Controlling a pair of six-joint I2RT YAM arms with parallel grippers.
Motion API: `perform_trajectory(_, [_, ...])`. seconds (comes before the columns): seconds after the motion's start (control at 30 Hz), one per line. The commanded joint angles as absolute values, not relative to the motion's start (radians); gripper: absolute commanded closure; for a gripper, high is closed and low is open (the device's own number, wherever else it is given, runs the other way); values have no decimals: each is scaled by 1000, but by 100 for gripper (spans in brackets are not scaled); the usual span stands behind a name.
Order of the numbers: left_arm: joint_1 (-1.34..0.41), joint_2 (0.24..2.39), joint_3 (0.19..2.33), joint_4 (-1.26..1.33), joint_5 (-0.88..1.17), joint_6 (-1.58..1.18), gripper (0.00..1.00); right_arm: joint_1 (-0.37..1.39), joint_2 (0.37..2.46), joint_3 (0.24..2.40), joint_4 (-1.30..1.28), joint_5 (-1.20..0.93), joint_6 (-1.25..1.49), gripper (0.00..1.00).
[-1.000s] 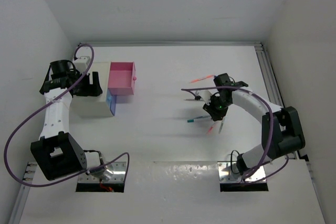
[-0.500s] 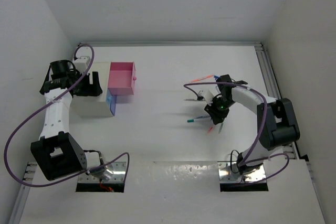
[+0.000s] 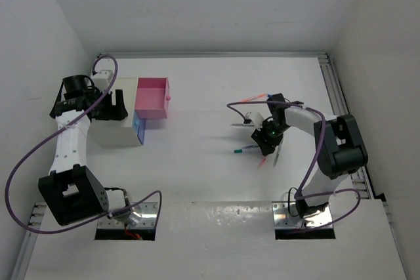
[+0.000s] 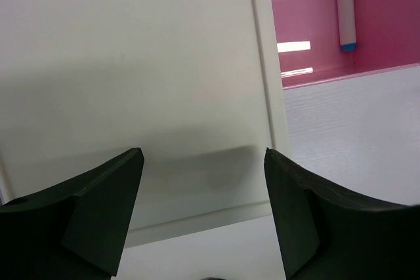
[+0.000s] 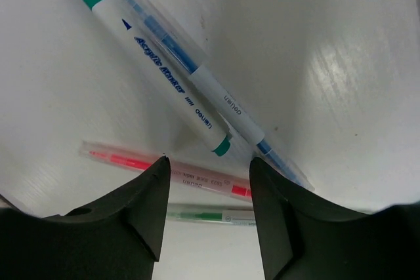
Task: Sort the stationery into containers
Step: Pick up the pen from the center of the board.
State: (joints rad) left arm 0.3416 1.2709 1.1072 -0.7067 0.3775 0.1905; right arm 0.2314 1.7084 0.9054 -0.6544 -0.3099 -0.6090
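Several pens lie scattered right of the table's middle (image 3: 259, 152). My right gripper (image 3: 267, 141) hangs open and empty just above them. In the right wrist view its gripper (image 5: 209, 162) straddles a clear red pen (image 5: 190, 176). A white marker with teal ends (image 5: 164, 80) and a blue pen (image 5: 216, 93) lie just beyond it, and a green pen (image 5: 210, 215) lies nearer. The pink drawer-box (image 3: 152, 98) and the blue drawer-box (image 3: 138, 128) stick out of a white cabinet (image 3: 118, 126). My left gripper (image 3: 117, 105) is open and empty over that cabinet (image 4: 131, 63). A white marker (image 4: 345, 4) lies in the pink box (image 4: 308, 24).
An orange pen (image 3: 252, 98) lies at the far edge of the pile. A metal rail (image 3: 338, 106) runs along the table's right side. White walls close in the left, back and right.
My right gripper has shifted slightly left and nearer, down over the pens. The left arm has not moved.
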Motion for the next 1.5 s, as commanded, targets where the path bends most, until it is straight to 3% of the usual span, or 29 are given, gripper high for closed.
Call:
perform_trajectory(0.0, [351,1258,1086,-709,359,196,19,250,1726,934,-592,-305,-609,49])
perform_trajectory(0.33, [351,1259,1088,-719,357,201,19,344,1726,908,-560,-284,-627,50])
perform_trajectory(0.77, [353,1250,1078,-719,357,206,19,537,1687,767,-400,-137,-652,60])
perform_trajectory(1.0, [354,1244,1074,-721,351,212,19,594,1718,759,-377,-98,-657,73])
perform_trajectory(1.13, [354,1243,1066,-718,351,212,19,612,1726,764,-387,-97,-655,92])
perform_trajectory(1.23, [356,1244,1068,-709,357,207,20,630,1706,863,-493,-188,-576,100])
perform_trajectory(1.3, [354,1252,1069,-706,359,204,20,623,1706,975,-592,-294,-499,100])
perform_trajectory(1.47, [354,1267,1078,-701,368,187,20,624,1769,1428,-736,-627,-110,100])
